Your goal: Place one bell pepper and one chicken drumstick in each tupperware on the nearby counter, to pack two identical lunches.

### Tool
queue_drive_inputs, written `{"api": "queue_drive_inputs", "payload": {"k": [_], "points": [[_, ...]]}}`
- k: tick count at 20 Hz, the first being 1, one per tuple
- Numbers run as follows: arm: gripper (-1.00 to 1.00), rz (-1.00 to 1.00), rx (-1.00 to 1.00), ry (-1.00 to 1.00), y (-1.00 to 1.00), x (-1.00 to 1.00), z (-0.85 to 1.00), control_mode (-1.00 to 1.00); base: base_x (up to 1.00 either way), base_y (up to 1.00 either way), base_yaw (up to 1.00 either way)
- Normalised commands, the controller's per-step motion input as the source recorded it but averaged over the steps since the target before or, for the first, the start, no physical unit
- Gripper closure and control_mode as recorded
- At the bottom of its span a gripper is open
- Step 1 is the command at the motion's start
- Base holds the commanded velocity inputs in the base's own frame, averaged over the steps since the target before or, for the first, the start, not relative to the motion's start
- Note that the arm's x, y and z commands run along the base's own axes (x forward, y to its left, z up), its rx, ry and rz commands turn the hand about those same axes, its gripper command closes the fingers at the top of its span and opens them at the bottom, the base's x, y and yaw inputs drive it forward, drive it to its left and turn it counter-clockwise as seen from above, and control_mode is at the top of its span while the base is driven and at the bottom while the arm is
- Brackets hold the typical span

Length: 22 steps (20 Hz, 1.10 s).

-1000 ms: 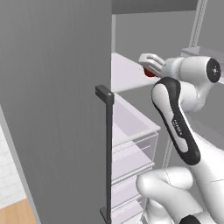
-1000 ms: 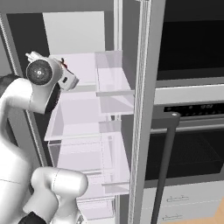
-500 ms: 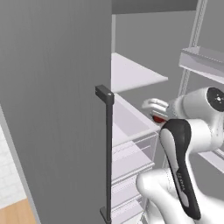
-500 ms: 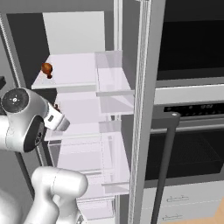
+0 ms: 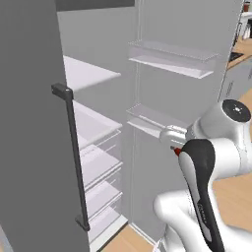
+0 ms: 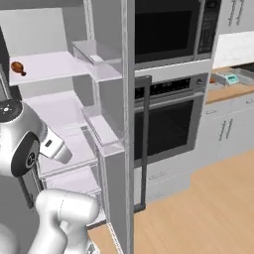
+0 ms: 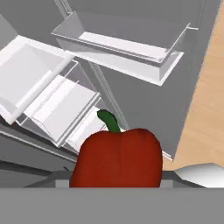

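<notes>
Even, diffuse light fills all three rendered views, with no visible lamp. The fridge shelves read pale and bright, while the door front stays flat mid-grey. Shadows are soft and faint. Edges look slightly coarse and jagged, with no lens bending. In the hand view the bell pepper is evenly lit, showing a dull sheen.

No readable text, label, brand or number is showing anywhere. The scale, sitting near the counter's front edge, is showing a teal display too small to make out.
</notes>
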Motion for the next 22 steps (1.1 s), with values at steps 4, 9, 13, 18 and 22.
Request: {"api": "queue_drive_inputs", "payload": {"k": [4, 9, 13, 18, 22], "points": [[1.0, 0.0, 0.0, 0.0, 0.0, 0.0, 0.0, 1.0, -0.96, -0.33, -0.66], [1.0, 0.0, 0.0, 0.0, 0.0, 0.0, 0.0, 1.0, -0.38, -0.89, -0.66], [1.0, 0.0, 0.0, 0.0, 0.0, 0.0, 0.0, 1.0, 0.12, -1.0, -0.49], [1.0, 0.0, 0.0, 0.0, 0.0, 0.0, 0.0, 1.0, 0.86, -0.98, -0.05], [1.0, 0.0, 0.0, 0.0, 0.0, 0.0, 0.0, 1.0, 1.0, -0.45, 0.22]]}}
